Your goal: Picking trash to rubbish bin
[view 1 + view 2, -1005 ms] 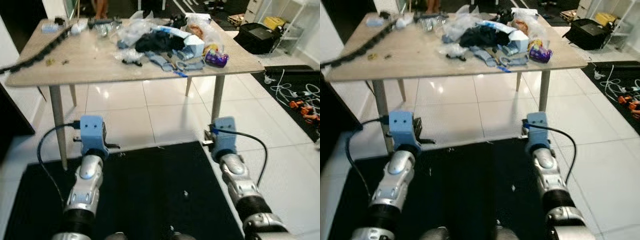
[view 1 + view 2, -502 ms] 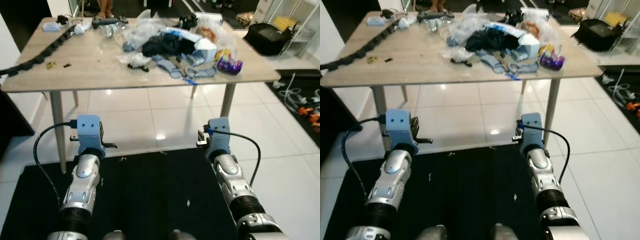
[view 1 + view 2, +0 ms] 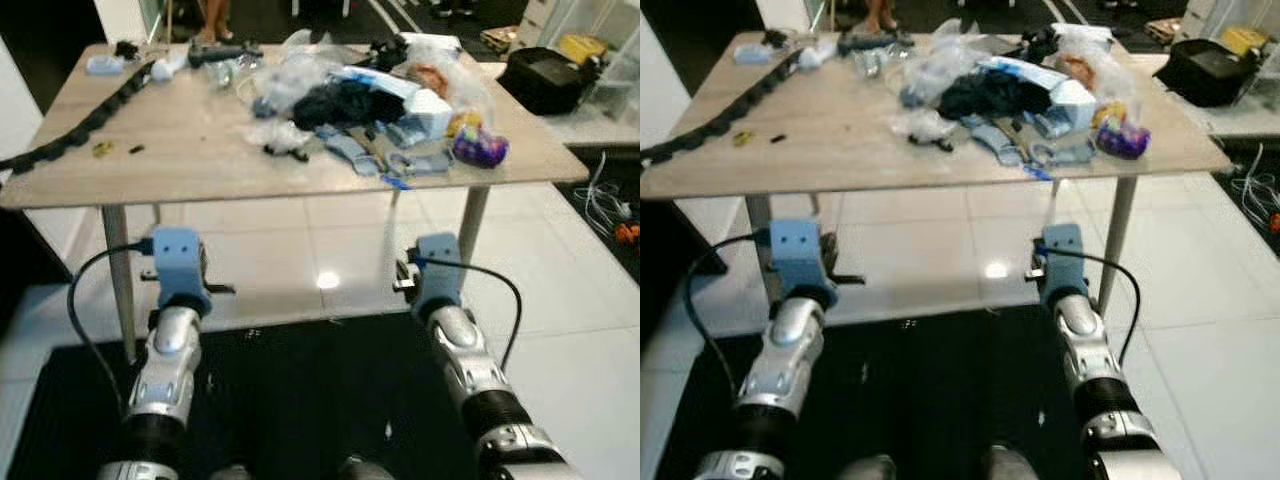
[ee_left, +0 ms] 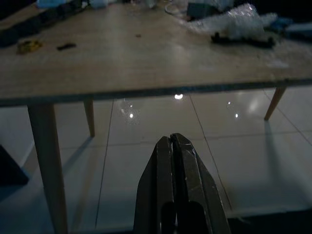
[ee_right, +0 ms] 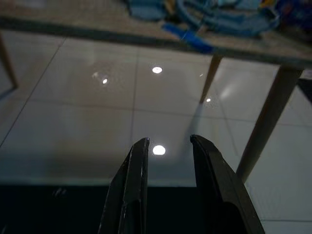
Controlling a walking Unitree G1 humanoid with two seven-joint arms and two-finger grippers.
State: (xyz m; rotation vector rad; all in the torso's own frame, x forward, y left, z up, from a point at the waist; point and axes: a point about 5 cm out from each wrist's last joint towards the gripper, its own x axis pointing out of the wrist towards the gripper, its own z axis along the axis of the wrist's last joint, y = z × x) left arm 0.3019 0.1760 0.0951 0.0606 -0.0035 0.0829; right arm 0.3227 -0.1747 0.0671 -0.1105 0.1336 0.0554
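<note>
We stand short of the bench [image 3: 180, 150] with both arms held low in front of us, about level with its top. Our left hand [image 4: 171, 146] has its two fingers pressed together and holds nothing; our right hand [image 5: 168, 151] has a narrow gap between its fingers, also empty.

The trash pile [image 3: 370, 100] lies up on the bench, ahead of the right hand and well apart from it, further across from the left hand. It is a heap of clear plastic bags [image 3: 290, 75], a dark cloth [image 3: 335, 100], blue scraps [image 3: 395, 155] near the front edge and a purple packet [image 3: 480, 148] at the corner nearest the right hand. A black chain [image 3: 90, 110] runs along the bench side beyond the left hand.

We judge most of this to be light, soft and crinkly: film will slip and collapse, so we should pinch a bunched fold rather than a flat sheet. The purple packet looks fuller and firmer; taking it across its middle seems safest. We see no bin.
</note>
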